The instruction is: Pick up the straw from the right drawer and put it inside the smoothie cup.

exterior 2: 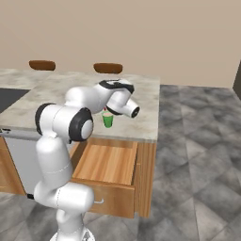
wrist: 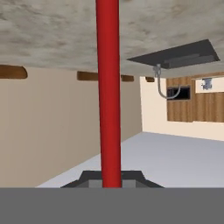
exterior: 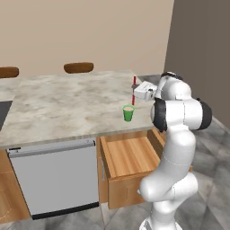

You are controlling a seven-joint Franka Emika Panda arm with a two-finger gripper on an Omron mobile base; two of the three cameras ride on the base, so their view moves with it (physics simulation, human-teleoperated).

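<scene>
Item: claw (exterior: 136, 93) clamping straw (exterior: 133, 91) upright; we centre its lower tip over smoothie cup (exterior: 128, 112), then lower

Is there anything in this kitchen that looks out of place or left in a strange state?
Only the right drawer stands pulled open under the counter. The gripper holds the straw upright beside the smoothie cup, which stands upright. Nothing looks spilled or broken.

Red straw (exterior: 133, 92); green smoothie cup (exterior: 128, 113); light-brown right drawer (exterior: 130, 157).
</scene>
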